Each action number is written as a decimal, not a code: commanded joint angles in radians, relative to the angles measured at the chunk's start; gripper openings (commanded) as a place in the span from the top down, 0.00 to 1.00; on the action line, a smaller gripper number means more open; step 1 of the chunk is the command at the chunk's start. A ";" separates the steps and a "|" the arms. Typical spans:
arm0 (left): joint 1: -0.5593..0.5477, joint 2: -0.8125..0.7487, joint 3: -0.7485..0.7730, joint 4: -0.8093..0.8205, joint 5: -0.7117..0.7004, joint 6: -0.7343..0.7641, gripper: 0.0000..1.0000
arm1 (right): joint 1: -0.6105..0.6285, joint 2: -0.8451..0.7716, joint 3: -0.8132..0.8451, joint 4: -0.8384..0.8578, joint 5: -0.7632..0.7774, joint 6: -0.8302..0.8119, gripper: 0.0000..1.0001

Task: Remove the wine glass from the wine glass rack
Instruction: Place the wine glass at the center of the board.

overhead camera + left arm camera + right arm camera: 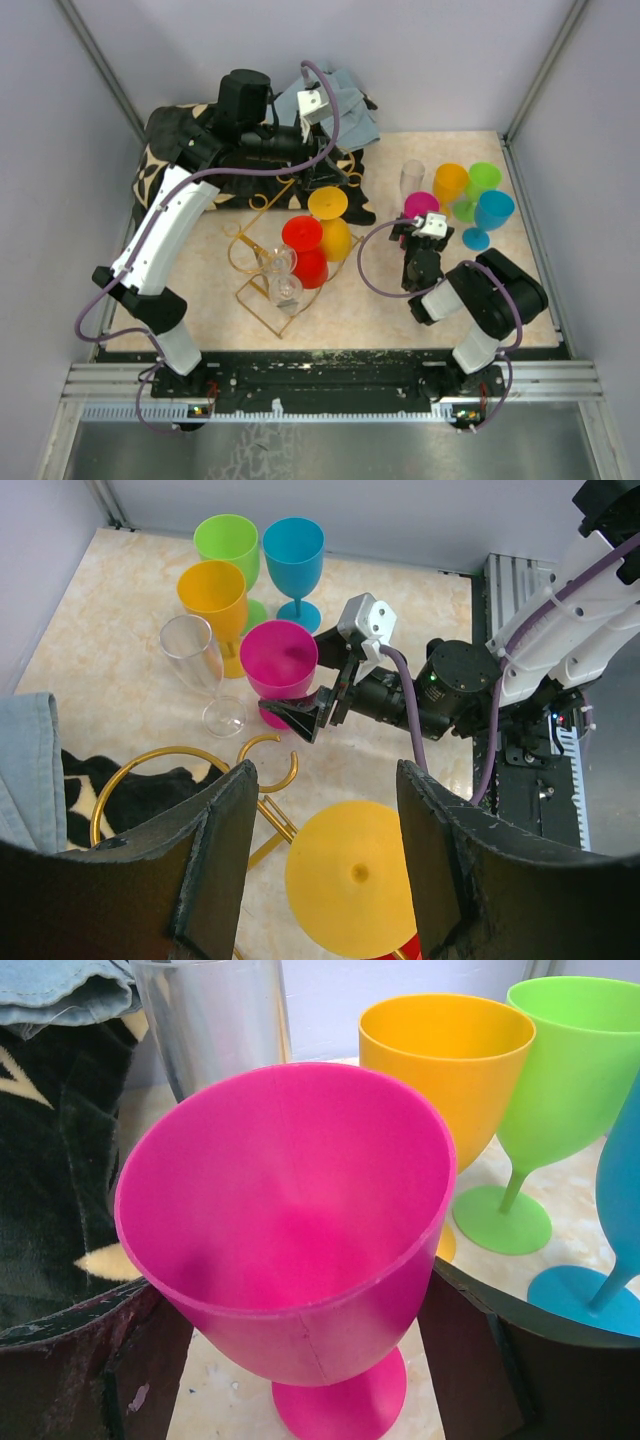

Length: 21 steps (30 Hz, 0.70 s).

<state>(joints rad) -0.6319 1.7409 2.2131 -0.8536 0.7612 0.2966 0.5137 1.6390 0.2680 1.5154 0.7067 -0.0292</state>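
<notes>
The gold wire wine glass rack (262,268) stands left of the table's middle; its scroll end shows in the left wrist view (268,762). A yellow glass (330,208), a red glass (304,240) and a clear glass (283,278) hang on it upside down. My left gripper (322,172) is open just above the yellow glass's foot (350,875), with one finger on each side of it (325,855). My right gripper (415,232) is open, its fingers flanking a pink glass (290,1230) that stands on the table.
A clear glass (412,178), an orange one (450,183), a green one (484,178) and a blue one (493,212) stand behind the pink glass at the right. A black patterned cloth (180,135) and a blue cloth (345,100) lie at the back.
</notes>
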 commanded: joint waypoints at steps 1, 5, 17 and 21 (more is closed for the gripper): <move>0.008 -0.007 0.017 0.009 0.021 0.013 0.36 | -0.004 -0.003 0.002 0.208 0.008 0.018 0.17; 0.008 -0.006 0.017 0.009 0.022 0.015 0.37 | -0.004 -0.011 0.003 0.208 0.004 0.010 0.13; 0.008 -0.007 0.022 0.009 0.018 0.019 0.36 | -0.004 -0.073 -0.001 0.208 0.002 -0.025 0.10; 0.008 -0.011 0.027 0.017 0.015 0.014 0.34 | 0.001 -0.145 -0.002 0.177 -0.004 -0.053 0.09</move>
<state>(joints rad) -0.6319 1.7409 2.2131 -0.8532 0.7673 0.3050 0.5137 1.5826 0.2680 1.5158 0.7063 -0.0536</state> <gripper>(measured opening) 0.647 0.905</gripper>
